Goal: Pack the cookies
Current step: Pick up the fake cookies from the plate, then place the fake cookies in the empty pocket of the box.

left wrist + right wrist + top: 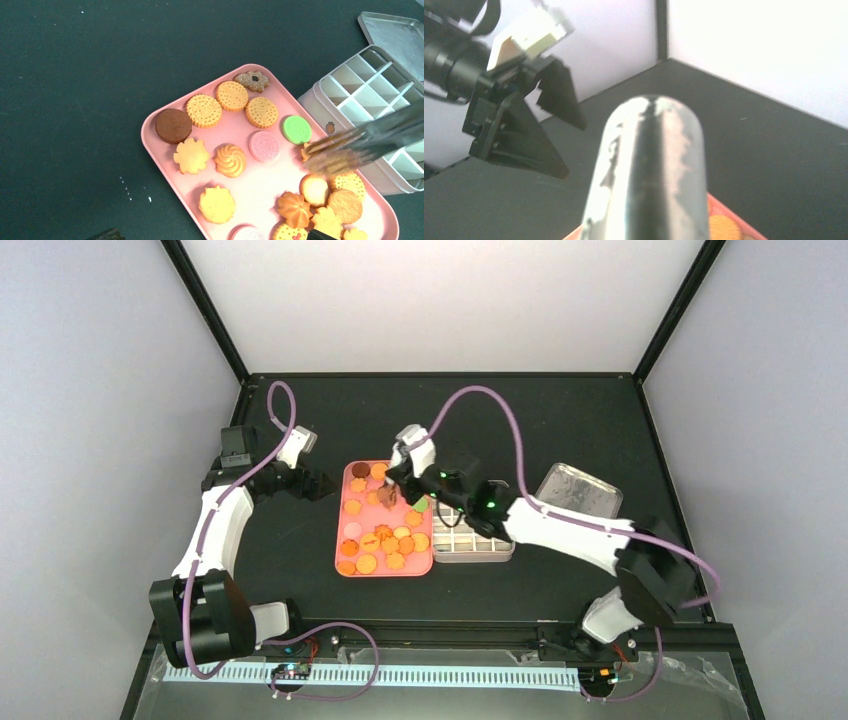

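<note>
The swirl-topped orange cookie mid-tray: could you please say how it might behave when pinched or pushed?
The swirl-topped cookie is probably rigid: its ridges look crisply moulded. Its dome may slip from the smooth metal tongs unless gripped at its sides. Lying flat on the pink tray, it would likely slide, not roll.

Close-up metal tongs [649,170], left tool [572,149] beyond — jaws apart, orange cookie [724,227]

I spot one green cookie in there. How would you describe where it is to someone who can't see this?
Find the pink tray in the middle of the dark table. Along the tray edge nearest the white divided box lies the green cookie, beside a pink cookie. It is the only green disc among orange, pink and brown neighbours.
</note>
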Tool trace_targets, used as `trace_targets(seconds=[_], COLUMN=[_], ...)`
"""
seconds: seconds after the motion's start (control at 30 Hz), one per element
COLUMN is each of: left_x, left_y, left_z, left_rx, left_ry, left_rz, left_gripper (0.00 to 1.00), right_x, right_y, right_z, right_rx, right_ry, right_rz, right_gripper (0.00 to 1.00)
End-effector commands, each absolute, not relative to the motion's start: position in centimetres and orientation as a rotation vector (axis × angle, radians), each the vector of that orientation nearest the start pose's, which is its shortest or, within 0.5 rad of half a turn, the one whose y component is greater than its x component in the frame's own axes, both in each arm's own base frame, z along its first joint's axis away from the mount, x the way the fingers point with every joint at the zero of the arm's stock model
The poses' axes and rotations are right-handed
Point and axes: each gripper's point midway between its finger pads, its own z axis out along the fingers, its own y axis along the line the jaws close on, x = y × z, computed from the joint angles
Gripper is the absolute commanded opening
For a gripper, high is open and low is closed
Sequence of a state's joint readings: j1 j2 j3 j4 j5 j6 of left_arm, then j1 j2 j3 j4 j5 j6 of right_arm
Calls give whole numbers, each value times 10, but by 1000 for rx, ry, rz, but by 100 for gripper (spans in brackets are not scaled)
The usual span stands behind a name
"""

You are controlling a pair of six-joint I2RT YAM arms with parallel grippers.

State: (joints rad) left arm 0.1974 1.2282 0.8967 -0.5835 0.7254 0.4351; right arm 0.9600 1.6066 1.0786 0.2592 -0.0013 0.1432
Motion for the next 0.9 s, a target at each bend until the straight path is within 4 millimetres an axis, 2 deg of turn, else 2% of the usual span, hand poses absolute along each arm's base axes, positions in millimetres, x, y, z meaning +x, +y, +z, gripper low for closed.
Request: trace_targets(seconds=[0.0, 0.2, 0.37, 0.5, 0.6, 0.77, 0.87], left_x=[324, 325, 326, 326, 325, 326, 326], left_y=[-49, -50, -52, -53, -53, -53, -53], left_z=[193, 194, 194, 196, 195, 195, 195], left_rx=[580, 580, 583, 586, 586, 586, 587], left_ry=[2162, 2158, 2154, 2146, 2147, 2147, 2147], left_rz=[-547, -557, -570, -577, -580, -580, -582], left_gripper=[98, 98, 98, 98, 98, 98, 98], right_x=[306, 317, 322, 326, 328, 333, 330], right_y=[357, 272, 228, 209, 203, 198, 204], right_z=[278, 274, 264, 257, 260, 259, 254], right_rx=[-628, -481, -397, -355, -344, -348, -370], right_ry=[1683, 1738, 1784, 1804, 1794, 1800, 1803], right_rz=[633, 453, 331, 263, 241, 208, 247], right_gripper=[1, 1, 1, 1, 1, 1, 2])
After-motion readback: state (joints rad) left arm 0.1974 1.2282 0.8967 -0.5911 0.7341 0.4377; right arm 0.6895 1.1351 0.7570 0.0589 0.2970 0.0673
